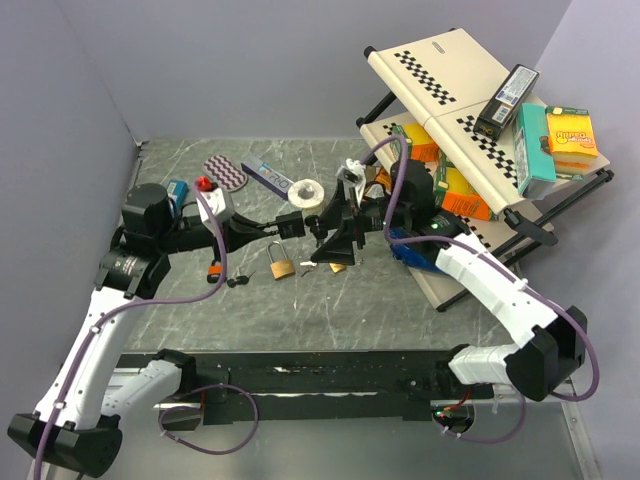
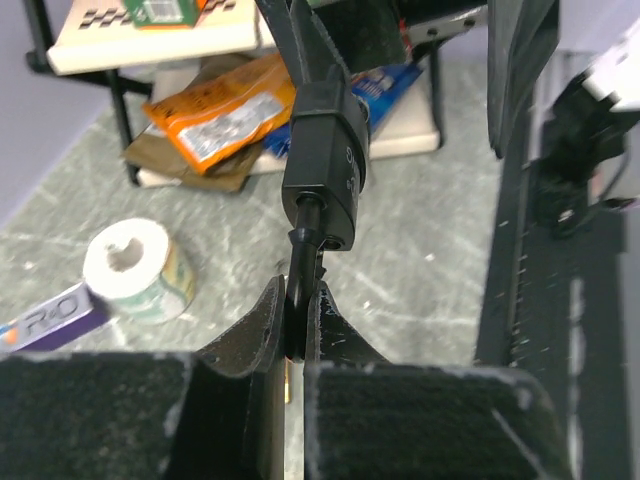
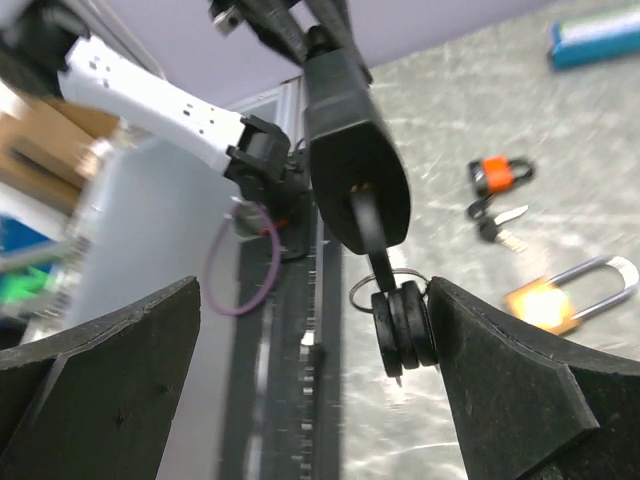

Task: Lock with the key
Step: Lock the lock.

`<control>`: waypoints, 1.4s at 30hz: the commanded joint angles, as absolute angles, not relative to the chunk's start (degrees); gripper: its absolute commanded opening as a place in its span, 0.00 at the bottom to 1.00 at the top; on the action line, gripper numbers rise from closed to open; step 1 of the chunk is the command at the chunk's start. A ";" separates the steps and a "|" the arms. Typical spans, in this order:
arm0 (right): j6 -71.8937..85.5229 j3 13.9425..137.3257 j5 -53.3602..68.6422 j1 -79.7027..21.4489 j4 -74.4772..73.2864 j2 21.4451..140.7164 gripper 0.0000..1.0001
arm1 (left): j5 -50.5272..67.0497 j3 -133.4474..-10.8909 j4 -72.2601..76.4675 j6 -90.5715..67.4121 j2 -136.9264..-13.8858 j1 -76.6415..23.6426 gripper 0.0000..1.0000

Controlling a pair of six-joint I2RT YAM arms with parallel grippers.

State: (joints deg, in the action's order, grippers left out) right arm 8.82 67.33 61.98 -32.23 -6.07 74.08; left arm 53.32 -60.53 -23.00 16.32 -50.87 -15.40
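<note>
**Mid-air hold.** The left gripper (image 2: pixel 296 325) is clenched on the shackle of the black padlock (image 2: pixel 325 160), which is held above the table (image 2: pixel 420 230). A key (image 3: pixel 370 225) sits in the keyhole, with spare keys (image 3: pixel 405 335) dangling below. The right gripper (image 3: pixel 312 300) is spread wide, flanking the keys without contact.

Table (image 1: pixel 340 310) is veined grey-green. A black padlock (image 2: pixel 325 170) is seen with black-headed keys (image 3: pixel 405 335). Near the middle, a brass padlock (image 1: pixel 282 268) is fitted with a silver shackle. Left of it, an orange padlock (image 1: pixel 214 271) is noted. Tape roll (image 1: pixel 306 193) is coloured white. Far left, a pad (image 1: pixel 226 173) is patterned in purple-white zigzags. Boards (image 1: pixel 440 60) at far right are coloured cream, edged with black-white checks. Beside them a yellow box (image 1: pixel 571 130) and a teal box (image 1: pixel 530 155) are logged. Cables (image 1: pixel 402 180) are sheathed purple.
</note>
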 commanded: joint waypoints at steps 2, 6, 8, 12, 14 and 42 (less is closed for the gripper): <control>-1.67 70.05 64.07 -32.17 -7.12 72.51 1.00 | 63.17 -66.80 -18.28 5.92 -52.56 -15.38 0.01; -0.44 70.40 65.83 -32.52 -4.76 73.21 0.99 | 66.44 -69.08 -21.35 4.04 -55.01 -15.91 0.01; -0.79 70.31 66.09 -33.05 -3.96 72.86 0.98 | 66.45 -69.26 -21.53 3.87 -54.85 -16.26 0.01; -2.55 70.14 66.53 -34.89 -3.52 72.77 0.91 | 66.62 -68.65 -18.99 0.97 -54.49 -16.44 0.01; -2.11 70.05 66.88 -36.03 -2.90 72.95 0.85 | 66.45 -68.47 -18.29 0.36 -54.41 -16.61 0.01; 8.26 68.91 68.56 -40.69 10.37 75.59 0.41 | 63.72 -64.69 -7.56 -9.49 -53.44 -20.21 0.01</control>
